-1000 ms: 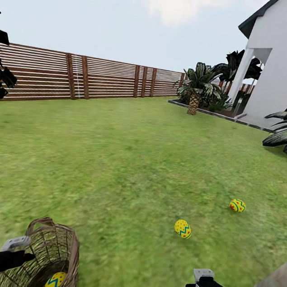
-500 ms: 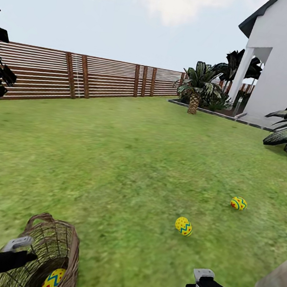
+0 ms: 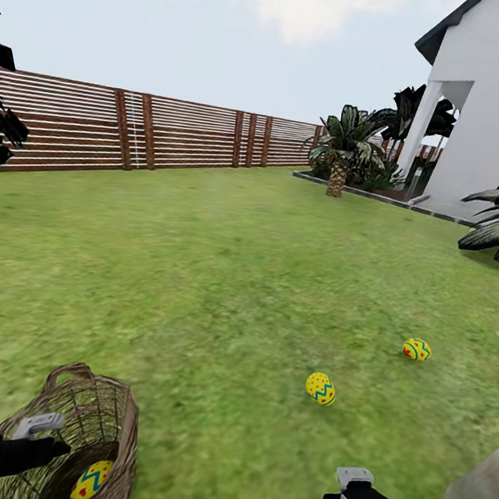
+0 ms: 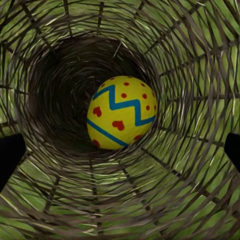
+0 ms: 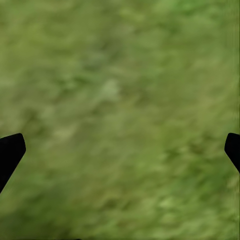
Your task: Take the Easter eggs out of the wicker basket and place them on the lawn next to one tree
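at far left, low in the head view, found the left gripper (image 3: 41,425) poised at the mouth of the wicker basket (image 3: 111,413), which lay tipped on the lawn (image 3: 222,277) with its loop handle away from the robot. through the left wrist view, looked straight down the woven tube at the last egg in the basket (image 4: 121,112), resting deep inside against the wicker wall; fingertips (image 4: 10,155) stood wide apart at the frame's edges, closed on nothing, well short of the egg. judged this the third and final retrieval, caught at the reaching stage. further right on the grass, saw the nearer egg (image 3: 320,388) lying loose, and beyond it the farther egg (image 3: 416,349), the two apart from each other and well clear of the basket. lower right, placed the right gripper (image 3: 354,477) hovering over bare grass, its dark tips (image 5: 11,150) likewise spread wide and empty. at the extreme right edge, glimpsed a grey-brown mass (image 3: 477,492), probably the trunk of the chosen tree, though too cropped to say for certain. called next for pushing the left hand deeper along the basket's axis, centring the egg between the pads, closing gently on the smooth round shell, then backing out without snagging the weave or rolling the basket.
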Motion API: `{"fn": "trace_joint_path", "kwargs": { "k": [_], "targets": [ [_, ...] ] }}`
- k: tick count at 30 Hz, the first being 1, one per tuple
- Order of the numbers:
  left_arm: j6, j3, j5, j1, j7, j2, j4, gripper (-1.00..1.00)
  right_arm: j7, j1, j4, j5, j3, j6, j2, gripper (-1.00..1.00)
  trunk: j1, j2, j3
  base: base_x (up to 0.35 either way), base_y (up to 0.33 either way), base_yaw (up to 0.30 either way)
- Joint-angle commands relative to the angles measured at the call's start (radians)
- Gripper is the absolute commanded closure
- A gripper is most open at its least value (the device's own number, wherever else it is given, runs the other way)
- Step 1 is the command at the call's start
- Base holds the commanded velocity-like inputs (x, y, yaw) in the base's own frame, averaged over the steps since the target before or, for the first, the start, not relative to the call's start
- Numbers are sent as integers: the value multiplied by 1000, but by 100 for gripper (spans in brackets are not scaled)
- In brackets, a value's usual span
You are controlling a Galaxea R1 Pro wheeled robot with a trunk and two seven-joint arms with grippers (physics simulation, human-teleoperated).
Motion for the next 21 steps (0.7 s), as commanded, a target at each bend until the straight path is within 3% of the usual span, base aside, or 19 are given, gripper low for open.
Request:
{"fn": "trace_joint_path", "kwargs": {
  "k": [1,6,13,21],
  "targets": [
    [8,5,4,-1,7,-3,-1,-100,-1,-1,1,2,7,3,0,-100,4,-8,-4,0,0,0],
    [7,6,8,-1,54,-8,-2,-100,-1,-1,1,2,7,3,0,-100,23,-43,-20,5,0,0],
    [7,5,7,-1,60,-21,-1,-100,-1,-1,1,3,7,3,1,-100,50,-92,-42,263,0,0],
    [1,6,9,-1,60,-23,-2,-100,-1,-1,1,4,7,3,0,-100,80,-148,-67,41,0,0]
  ]
}}
